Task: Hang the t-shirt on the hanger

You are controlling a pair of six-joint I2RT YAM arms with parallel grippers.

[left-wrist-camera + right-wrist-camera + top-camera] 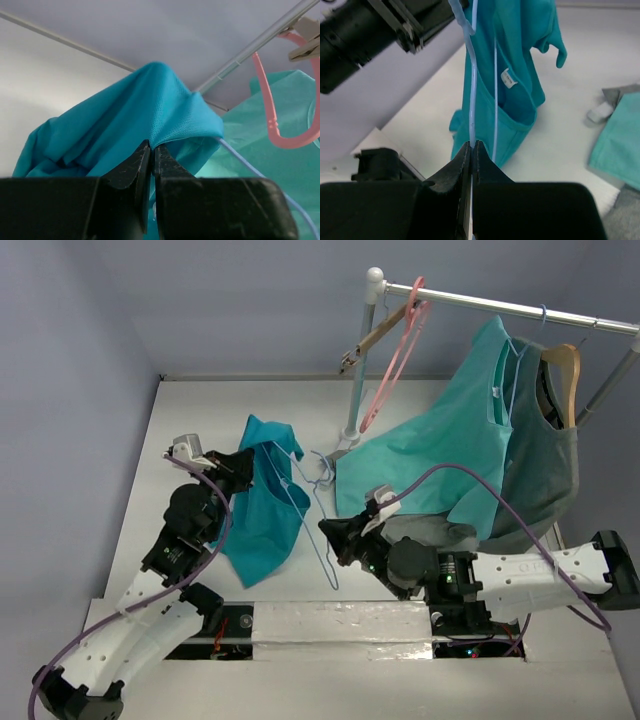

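The deep blue-teal t-shirt (262, 502) hangs off the table at left centre, partly threaded over the thin light-blue wire hanger (312, 510). My left gripper (240, 462) is shut on the t-shirt's cloth (145, 115) near its top and holds it up. My right gripper (328, 528) is shut on the hanger's wire (472, 100). In the right wrist view the t-shirt (515, 85) drapes over two hanger wires, its white label showing. The hanger's wire (260, 175) also runs out from under the cloth in the left wrist view.
A clothes rail (500, 308) stands at the back right. It carries a pink hanger (400, 350), a wooden hanger (565, 370), a lighter teal shirt (450, 440) and a grey garment (545, 470). The rail's post (358, 390) stands close behind the t-shirt.
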